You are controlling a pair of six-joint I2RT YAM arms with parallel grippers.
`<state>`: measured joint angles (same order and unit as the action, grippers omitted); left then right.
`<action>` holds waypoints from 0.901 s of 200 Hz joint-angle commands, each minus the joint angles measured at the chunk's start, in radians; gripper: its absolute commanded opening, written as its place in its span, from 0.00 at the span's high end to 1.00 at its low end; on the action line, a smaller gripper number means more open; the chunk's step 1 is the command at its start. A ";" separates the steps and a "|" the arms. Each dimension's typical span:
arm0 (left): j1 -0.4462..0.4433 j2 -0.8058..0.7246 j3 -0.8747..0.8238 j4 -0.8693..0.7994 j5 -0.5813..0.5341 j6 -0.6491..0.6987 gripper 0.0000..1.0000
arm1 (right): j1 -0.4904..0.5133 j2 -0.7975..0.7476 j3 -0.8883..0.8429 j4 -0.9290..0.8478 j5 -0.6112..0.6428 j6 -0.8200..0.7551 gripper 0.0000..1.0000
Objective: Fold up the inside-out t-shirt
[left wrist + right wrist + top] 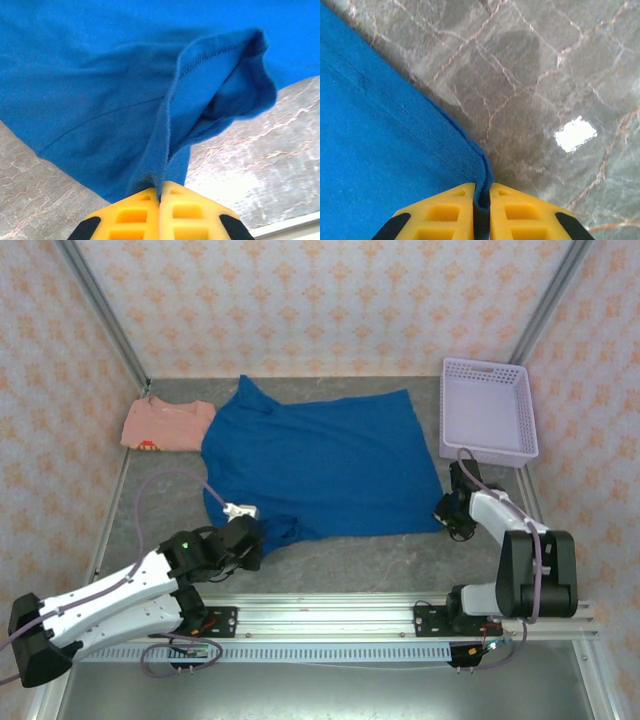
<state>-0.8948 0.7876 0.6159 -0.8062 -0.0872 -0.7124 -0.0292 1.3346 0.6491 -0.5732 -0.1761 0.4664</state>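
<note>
Two pinches on the t-shirt [320,460]: left gripper [161,192] was clamped on the near-left sleeve [225,65], right gripper [481,200] nipped only the near-right corner's edge, and that thin bite might've slipped when lifted.

Bright even light, glare on table [520,100], pics maybe soft nr edges

The top camera looks steeply down from above and behind the arm bases, taking in the whole grey marbled table top [400,552]. Each wrist camera peers along its own yellow plastic fingers from very near — left gripper [161,189], right gripper [481,192]. All three views share the royal-blue cotton t-shirt [320,460] and the table top.
</note>
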 commanded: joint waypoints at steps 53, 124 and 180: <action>0.155 -0.084 0.232 -0.184 -0.091 0.121 1.00 | 0.000 -0.191 0.044 -0.102 -0.032 -0.017 0.93; 0.469 0.165 0.378 -0.066 0.014 0.338 1.00 | 0.000 0.034 0.264 -0.014 -0.135 -0.035 0.92; 0.580 0.364 0.492 -0.024 0.053 0.413 1.00 | 0.023 0.207 0.407 0.022 -0.138 -0.069 0.92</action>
<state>-0.3466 1.0992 1.0534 -0.8692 -0.0559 -0.3634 -0.0200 1.4925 1.0035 -0.5732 -0.3157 0.4282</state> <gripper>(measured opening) 0.043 0.084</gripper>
